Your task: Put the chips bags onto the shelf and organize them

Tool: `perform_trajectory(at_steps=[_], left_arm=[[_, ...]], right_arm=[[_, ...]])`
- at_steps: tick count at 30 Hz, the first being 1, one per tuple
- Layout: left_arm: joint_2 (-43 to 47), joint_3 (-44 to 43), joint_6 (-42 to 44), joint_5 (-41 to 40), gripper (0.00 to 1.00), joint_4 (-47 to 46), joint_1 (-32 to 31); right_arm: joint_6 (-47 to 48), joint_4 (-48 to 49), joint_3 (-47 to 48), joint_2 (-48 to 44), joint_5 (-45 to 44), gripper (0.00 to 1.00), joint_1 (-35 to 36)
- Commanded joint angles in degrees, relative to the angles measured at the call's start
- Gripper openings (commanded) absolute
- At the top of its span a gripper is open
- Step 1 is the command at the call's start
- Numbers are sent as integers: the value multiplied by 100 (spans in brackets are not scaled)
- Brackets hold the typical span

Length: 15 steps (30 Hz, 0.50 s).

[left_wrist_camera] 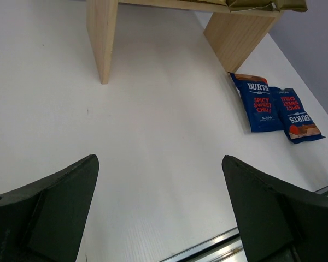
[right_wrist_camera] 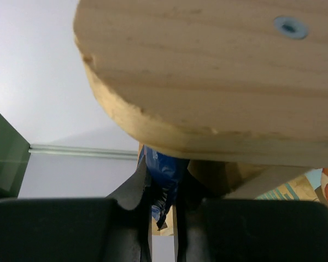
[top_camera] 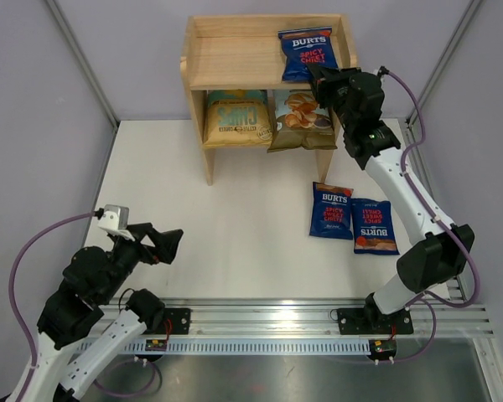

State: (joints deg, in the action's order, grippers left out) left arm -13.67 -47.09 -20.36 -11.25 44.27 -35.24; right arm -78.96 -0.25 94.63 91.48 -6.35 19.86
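The wooden shelf [top_camera: 235,59] stands at the back of the table. A dark-blue Burts bag [top_camera: 307,52] lies on its top tier at the right. My right gripper [top_camera: 320,78] is shut on that bag's lower edge [right_wrist_camera: 163,174], right at the shelf's side panel [right_wrist_camera: 218,76]. The yellow bag [top_camera: 236,119] and the pale-blue-and-brown Cassava bag [top_camera: 302,119] stand on the lower tier. Two more Burts bags [top_camera: 332,210] [top_camera: 374,225] lie flat on the table; both show in the left wrist view [left_wrist_camera: 259,102] [left_wrist_camera: 296,113]. My left gripper [top_camera: 169,245] is open and empty near the front left.
The white table [top_camera: 235,218] runs to a metal rail [top_camera: 277,318] at the front. Grey walls enclose the back and sides. The left half of the shelf's top tier [top_camera: 226,63] is bare. The shelf's legs [left_wrist_camera: 102,38] show in the left wrist view.
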Motion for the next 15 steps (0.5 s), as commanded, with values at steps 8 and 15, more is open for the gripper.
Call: perform_trajectory(at_steps=[8,15], left_arm=[[435,104,41,105,99,-340,-26],[620,139,23,79,99,-358,-35]], right_arm=[[-454,-326,415,18,-1027,5,-26],[-208,-975,873,168,-1035,25,-17]])
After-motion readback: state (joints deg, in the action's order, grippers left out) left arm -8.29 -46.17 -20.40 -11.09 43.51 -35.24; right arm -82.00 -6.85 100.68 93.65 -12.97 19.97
